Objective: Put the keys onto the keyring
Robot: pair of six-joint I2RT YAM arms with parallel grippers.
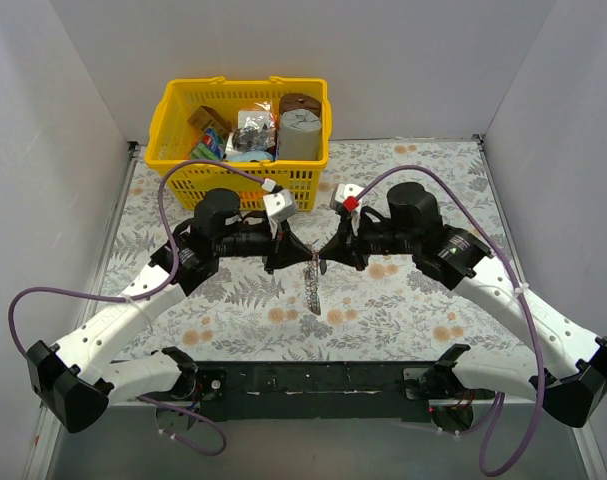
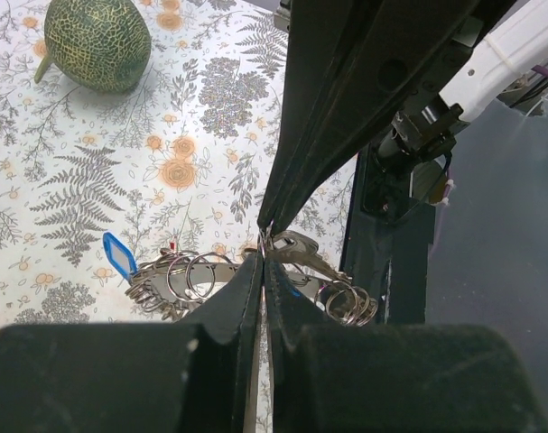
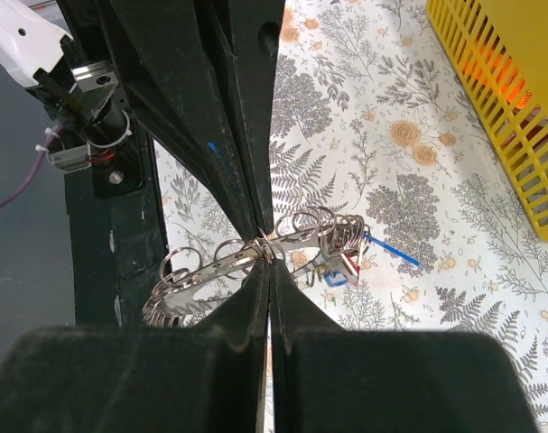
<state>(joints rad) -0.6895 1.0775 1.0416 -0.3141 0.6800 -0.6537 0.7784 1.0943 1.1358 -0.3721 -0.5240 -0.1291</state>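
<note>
The keyring (image 1: pixel 311 285), a flat silver toothed ring carrying several small split rings, hangs above the table between my two grippers. My left gripper (image 1: pixel 301 256) and right gripper (image 1: pixel 323 256) meet tip to tip over it, both shut on its upper rim. In the left wrist view my left gripper (image 2: pixel 264 257) pinches the keyring (image 2: pixel 188 275), with a silver key (image 2: pixel 302 248) beside the tips. In the right wrist view my right gripper (image 3: pixel 270 263) pinches the keyring (image 3: pixel 197 281). Red and blue tags (image 3: pixel 344 268) hang from it. A blue tag (image 2: pixel 120 254) hangs at one end.
A yellow basket (image 1: pixel 173 130) full of objects stands at the back, and its mesh wall (image 3: pixel 508 99) shows in the right wrist view. A round greenish melon (image 2: pixel 97 41) lies on the floral tablecloth. The black base rail (image 1: pixel 313 380) runs along the near edge.
</note>
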